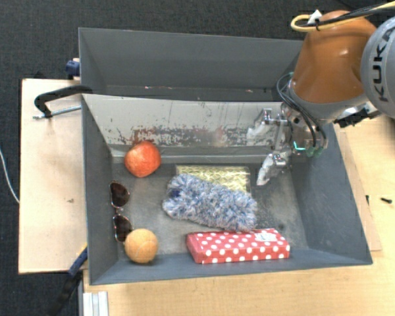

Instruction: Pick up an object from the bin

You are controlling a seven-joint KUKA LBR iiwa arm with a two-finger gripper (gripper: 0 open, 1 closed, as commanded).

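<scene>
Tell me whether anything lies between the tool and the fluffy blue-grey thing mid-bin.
Nothing visible does. The tool hangs at the back right of the bin. The fluffy blue-grey thing lies just down-left of it, with only bare floor between. The yellow pad lies aside.

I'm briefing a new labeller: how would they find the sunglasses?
Start at the grey bin's wall on the view's left. Against it, between the red apple behind and the orange ball in front, lie the sunglasses. They alone are dark, flat and two-lensed.

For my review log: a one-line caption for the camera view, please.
Open gripper hangs in the bin's right side, near a fluffy blue-grey cloth, gold pad and red polka-dot box.
</scene>
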